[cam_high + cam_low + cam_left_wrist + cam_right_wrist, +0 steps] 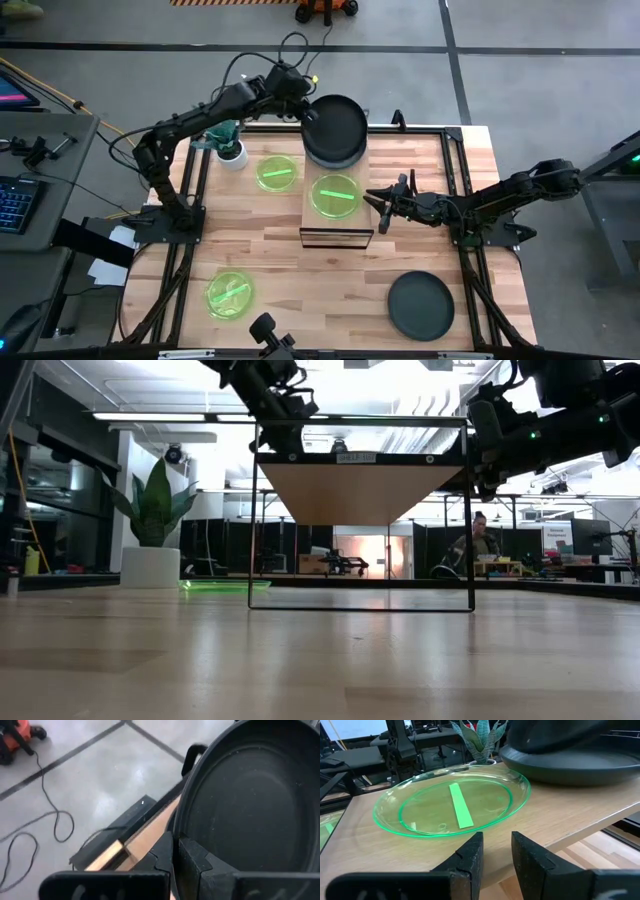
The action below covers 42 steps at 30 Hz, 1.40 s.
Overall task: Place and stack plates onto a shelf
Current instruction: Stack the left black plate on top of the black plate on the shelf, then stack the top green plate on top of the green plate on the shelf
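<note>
Left gripper (pixel 312 112) is at the shelf's (pixel 318 223) far end, fingers (pixel 192 862) clamped on the rim of a grey plate (pixel 336 128) that sits atop another grey plate there. A green plate (pixel 335 194) lies on the shelf just beside that stack. Right gripper (pixel 381 207) is at the shelf's right edge near the green plate, fingers (pixel 470 855) narrowly apart, holding nothing. On the worktop (pixel 310 285): two green plates (pixel 277 172) (pixel 230 294), one grey plate (pixel 421 305), a potted plant (pixel 229 143).
</note>
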Tool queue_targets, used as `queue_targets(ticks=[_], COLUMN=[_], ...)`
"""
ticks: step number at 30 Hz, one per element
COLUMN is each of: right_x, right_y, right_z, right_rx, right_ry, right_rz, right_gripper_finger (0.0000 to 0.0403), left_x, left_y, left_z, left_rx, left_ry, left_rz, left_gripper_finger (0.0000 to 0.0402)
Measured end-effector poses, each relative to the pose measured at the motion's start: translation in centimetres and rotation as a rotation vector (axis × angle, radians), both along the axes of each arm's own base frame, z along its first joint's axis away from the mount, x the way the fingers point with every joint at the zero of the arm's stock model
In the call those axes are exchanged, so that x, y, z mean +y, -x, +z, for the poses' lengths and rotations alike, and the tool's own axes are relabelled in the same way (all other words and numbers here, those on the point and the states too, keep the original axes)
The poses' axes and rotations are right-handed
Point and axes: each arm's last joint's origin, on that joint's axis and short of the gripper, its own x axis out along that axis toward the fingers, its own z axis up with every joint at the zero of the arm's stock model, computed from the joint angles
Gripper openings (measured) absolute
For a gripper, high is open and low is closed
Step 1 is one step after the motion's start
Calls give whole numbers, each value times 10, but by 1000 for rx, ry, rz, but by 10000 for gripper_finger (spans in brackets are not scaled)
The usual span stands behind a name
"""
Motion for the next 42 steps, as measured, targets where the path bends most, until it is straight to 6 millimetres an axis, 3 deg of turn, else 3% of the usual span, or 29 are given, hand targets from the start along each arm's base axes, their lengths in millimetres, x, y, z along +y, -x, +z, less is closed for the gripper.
queue_targets(ticks=[9,20,33,37,42], right_x=[0,0,-1,-1,-1], right_y=[0,0,0,0,0], right_z=[0,0,0,0,0], right_rx=[-1,0,0,0,9], right_ry=[2,3,4,4,30], right_rz=[-11,-15,-17,-17,-30], right_gripper_finger=[89,89,89,89,89], left_x=[1,-1,-5,-6,-9], left_y=[-2,-4,-6,-5,2], left_z=[-20,-24,-24,-20,6], left_rx=[10,10,23,16,-42], left_ry=[10,11,-5,-15,-63], left_rz=[12,-57,-88,-91,-106], left_gripper_finger=[6,12,108,128,135])
